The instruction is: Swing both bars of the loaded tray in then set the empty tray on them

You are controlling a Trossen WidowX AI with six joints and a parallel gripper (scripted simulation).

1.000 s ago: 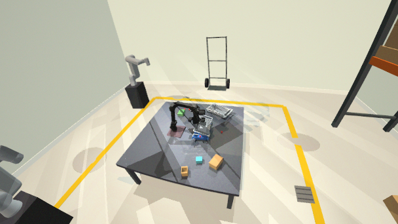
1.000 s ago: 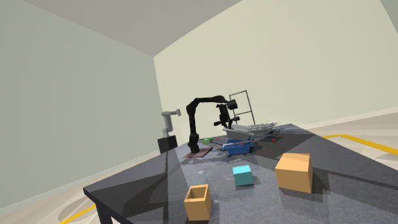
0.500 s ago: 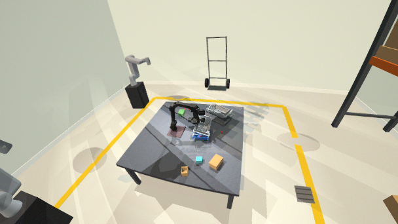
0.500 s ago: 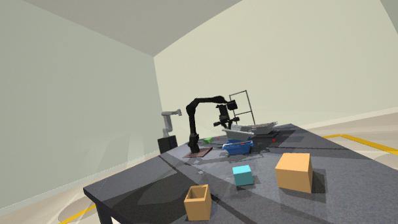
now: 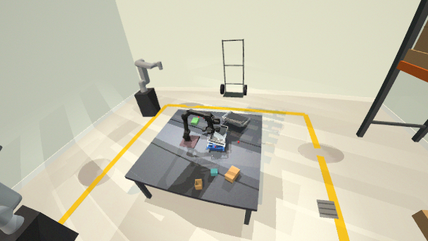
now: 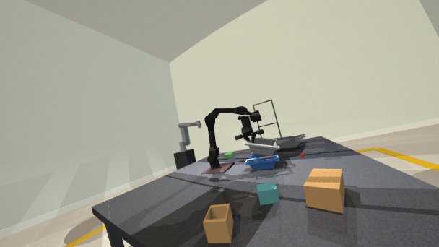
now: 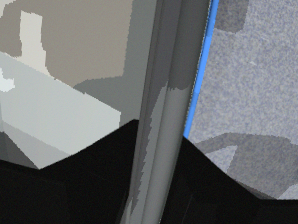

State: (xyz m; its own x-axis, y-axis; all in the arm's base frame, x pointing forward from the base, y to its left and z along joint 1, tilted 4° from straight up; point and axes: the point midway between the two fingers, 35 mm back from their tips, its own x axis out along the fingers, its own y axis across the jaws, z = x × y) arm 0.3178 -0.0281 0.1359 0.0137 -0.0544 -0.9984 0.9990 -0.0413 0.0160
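Note:
The loaded blue tray (image 5: 215, 149) (image 6: 263, 165) (image 7: 199, 75) stands on the table. A pale wire bar (image 6: 266, 157) shows near its top; the other bar cannot be made out. My gripper (image 5: 211, 133) (image 6: 253, 140) (image 7: 150, 132) is shut on the rim of a grey tray (image 5: 217, 138) (image 6: 262, 149) (image 7: 175, 55). The grey tray is over the blue one, its near rim sloping slightly down to the right in the exterior view. Its underside is close to the blue tray; whether they touch cannot be told. The load is mostly hidden.
Another grey tray (image 5: 236, 120) (image 6: 292, 142) lies at the back right. A green block (image 5: 195, 120) (image 6: 229, 155) is behind the arm's base. A teal block (image 5: 214, 172) (image 6: 268, 193), an orange box (image 5: 232, 174) (image 6: 325, 191) and a small open orange box (image 5: 198, 184) (image 6: 218, 227) stand nearer the front.

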